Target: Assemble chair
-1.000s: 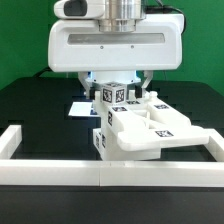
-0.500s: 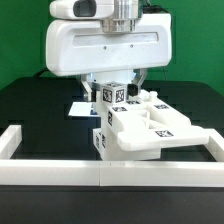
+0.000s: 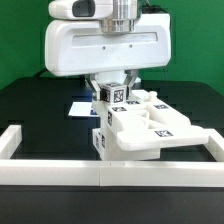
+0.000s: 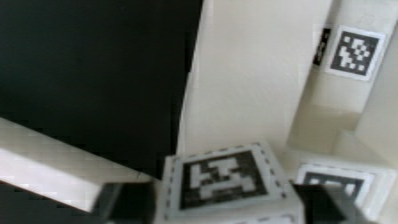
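The chair [image 3: 145, 128] is a white blocky cluster of tagged slabs and bars in the middle of the black table. A small tagged post [image 3: 117, 95] stands upright at its back. My gripper [image 3: 117, 98] comes straight down over this post, one finger on each side and close against it. In the wrist view the post's tagged top [image 4: 222, 182] fills the gap between my dark fingers [image 4: 128, 203], with the gripper [image 4: 228, 203] shut on it. A long white chair slab [image 4: 249, 70] with a tag [image 4: 356, 50] runs beyond it.
A low white border rail [image 3: 100, 178] runs along the table's near side and turns up at the exterior view's left [image 3: 14, 140]. The marker board [image 3: 80, 108] lies flat behind the chair on the left. A green wall stands behind.
The fingers have drawn in from wide open to close against the tagged post. The hand has turned a little, and the chair parts have hardly moved.
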Motion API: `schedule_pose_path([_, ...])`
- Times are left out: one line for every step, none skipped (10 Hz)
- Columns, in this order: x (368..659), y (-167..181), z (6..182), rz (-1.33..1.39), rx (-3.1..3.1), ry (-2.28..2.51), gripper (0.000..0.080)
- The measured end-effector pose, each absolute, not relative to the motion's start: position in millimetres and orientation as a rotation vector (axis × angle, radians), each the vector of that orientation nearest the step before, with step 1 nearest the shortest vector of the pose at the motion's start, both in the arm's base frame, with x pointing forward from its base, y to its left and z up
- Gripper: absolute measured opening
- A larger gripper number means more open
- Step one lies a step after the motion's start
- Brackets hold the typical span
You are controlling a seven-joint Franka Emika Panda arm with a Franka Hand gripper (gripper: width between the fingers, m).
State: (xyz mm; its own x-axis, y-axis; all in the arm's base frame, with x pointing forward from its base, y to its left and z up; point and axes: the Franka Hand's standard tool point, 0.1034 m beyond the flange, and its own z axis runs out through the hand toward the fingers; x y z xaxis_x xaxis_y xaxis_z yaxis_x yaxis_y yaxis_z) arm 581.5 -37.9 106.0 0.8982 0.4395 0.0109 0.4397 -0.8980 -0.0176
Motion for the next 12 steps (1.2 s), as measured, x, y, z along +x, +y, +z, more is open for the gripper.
schedule_pose_path([581.5,-37.6,106.0,-0.01,-3.059,-0.615,0.0269])
schedule_pose_path([581.5,-37.6,105.9,-0.009,-3.082,-0.49,0.0269])
schedule_pose_path([581.7,-37.7,105.9,-0.01,-3.092,-0.414,0.0269])
schedule_pose_path([582.0,-37.9,106.0,-0.011,-3.109,-0.246,0.0269])
schedule_pose_path([582.0,-38.2,106.0,-0.01,-3.115,-0.154,0.0269])
schedule_pose_path([582.1,-38.4,106.0,-0.009,-3.118,-0.052,0.0269])
schedule_pose_path([582.3,-38.1,106.0,-0.008,-3.114,0.146,0.0269])
schedule_pose_path([582.3,-37.6,106.0,-0.007,-3.109,0.219,0.0269])
schedule_pose_path([582.4,-36.7,106.1,-0.005,-3.096,0.357,0.0271])
schedule_pose_path([582.4,-36.5,106.1,-0.005,-3.087,0.427,0.0271])
schedule_pose_path([582.4,-36.5,106.1,-0.005,-3.087,0.426,0.0271])
schedule_pose_path([582.3,-36.6,105.9,-0.004,-3.088,0.424,0.0338])
